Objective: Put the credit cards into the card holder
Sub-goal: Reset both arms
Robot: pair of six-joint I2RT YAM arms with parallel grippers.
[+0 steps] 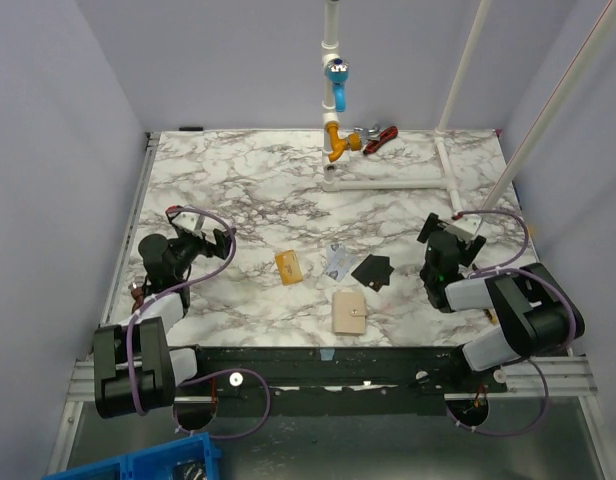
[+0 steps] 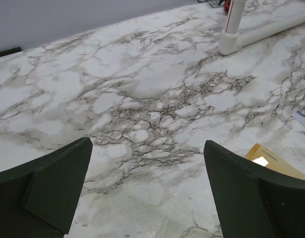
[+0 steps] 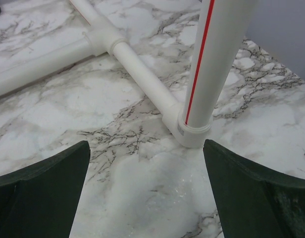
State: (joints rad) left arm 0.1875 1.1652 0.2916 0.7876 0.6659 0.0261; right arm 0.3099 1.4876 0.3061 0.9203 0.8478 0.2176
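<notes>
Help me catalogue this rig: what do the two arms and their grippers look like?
Both arms are built of chunky black joint housings joined by pale grey-white links, the left arm and right arm each trailed by a looping purple cable. The left gripper and right gripper have broad, matte dark-green wedge fingers.

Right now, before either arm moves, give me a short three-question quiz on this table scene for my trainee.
1. True or false: the beige-tan leather-like folding card holder lies nearer the arm bases than every card.
2. Order left to right in the top view: flat black card, gold-orange striped card, pale blue-silver patterned card.
3. Fill in: the left pincer and right pincer are both ___.
Key: 1 true; 2 gold-orange, blue-silver, black; 3 open.
</notes>
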